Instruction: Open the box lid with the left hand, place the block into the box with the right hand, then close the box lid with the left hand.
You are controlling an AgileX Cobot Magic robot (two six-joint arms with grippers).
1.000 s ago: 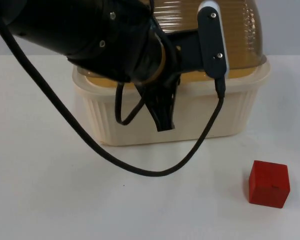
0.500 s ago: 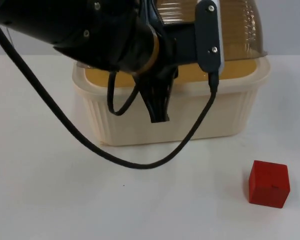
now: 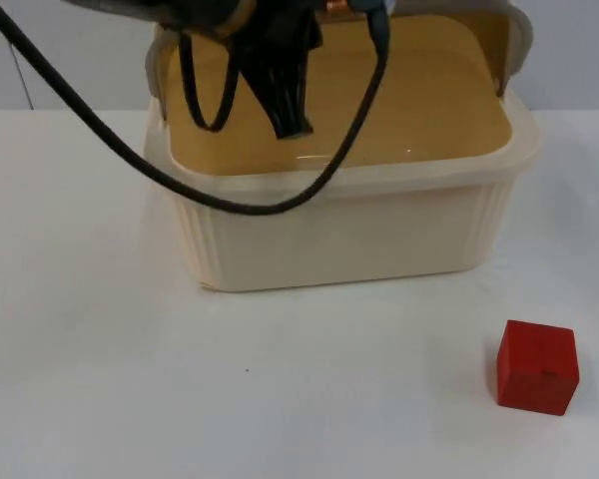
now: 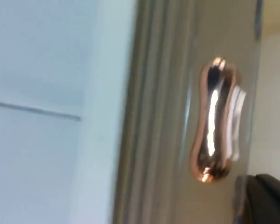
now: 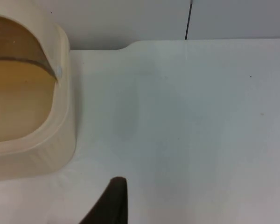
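1. Since the earlier frames the left arm has risen and swung back toward the far edge of the table. A second ago the lid stood half raised and hid much of the inside of the box; now it is tipped far back, and the box (image 3: 349, 190) shows its whole tan floor.

2. The left gripper (image 3: 285, 85) hangs over the far left part of the box's opening, its dark fingers pointing down. Whether they are closed on anything I cannot tell. In the left wrist view a shiny copper-coloured knob (image 4: 213, 121) sits on the ribbed translucent lid (image 4: 168, 116), very close to the camera. So the gripper is probably at the lid's handle, keeping the lid back so the opening stays free.

3. The red block (image 3: 537, 366) lies untouched on the table near its front right corner, well apart from the box and in front of it. It sits on the right arm's side, which suits the planned pickup.

4. In the right wrist view the right gripper (image 5: 113, 200) shows one dark fingertip above bare white table (image 5: 200, 130), with the box's right end and raised lid beside it. Whether it is open cannot be made out. This arm waits.

5. Opening looks nearly or fully done. Placing the block and closing the lid remain.
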